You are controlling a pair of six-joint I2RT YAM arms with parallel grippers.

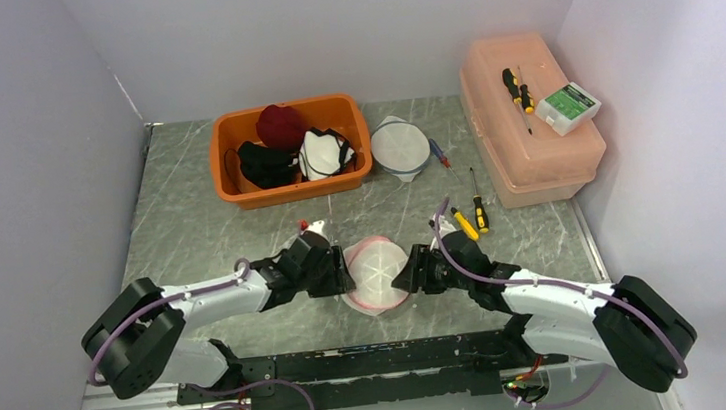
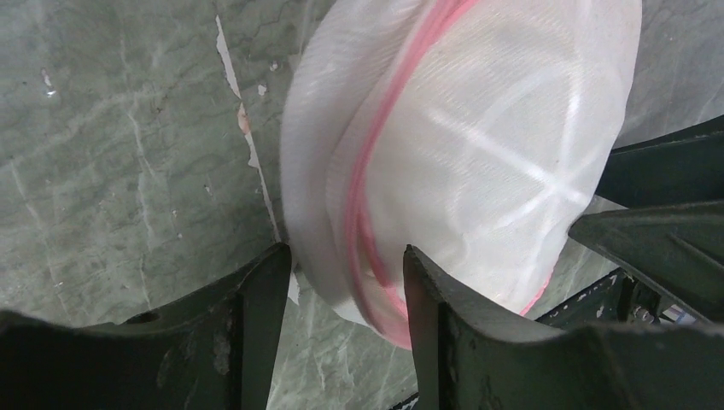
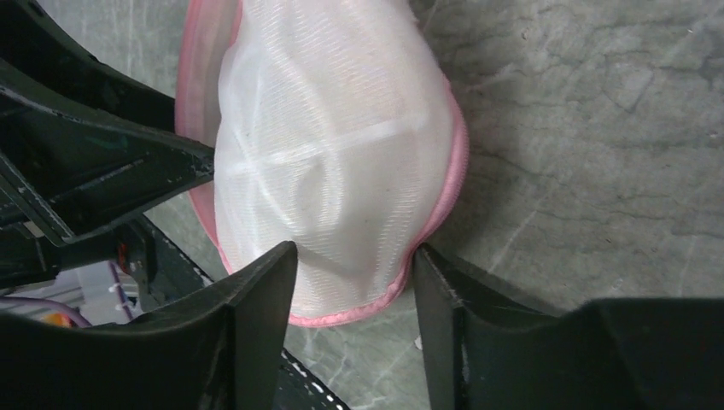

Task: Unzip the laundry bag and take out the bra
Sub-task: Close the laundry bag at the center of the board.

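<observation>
The laundry bag [image 1: 378, 272] is a white mesh dome with a pink zip edge, standing tilted on the table between both arms. My left gripper [image 1: 345, 272] grips its left rim; in the left wrist view the bag [image 2: 478, 154] fills the gap between the fingers of that gripper [image 2: 346, 252]. My right gripper [image 1: 404, 276] is at the bag's right rim. In the right wrist view both fingers of the right gripper [image 3: 354, 248] press into the mesh [image 3: 333, 154], which dents at one finger. The bra is hidden.
An orange basin [image 1: 237, 192] with dark and white garments stands at the back, a second white mesh bag [image 1: 400, 146] beside it. A peach plastic box [image 1: 535, 153] with a small green-and-white box [image 1: 569, 107] on top lies at the right. Screwdrivers [image 1: 480, 214] lie near my right arm.
</observation>
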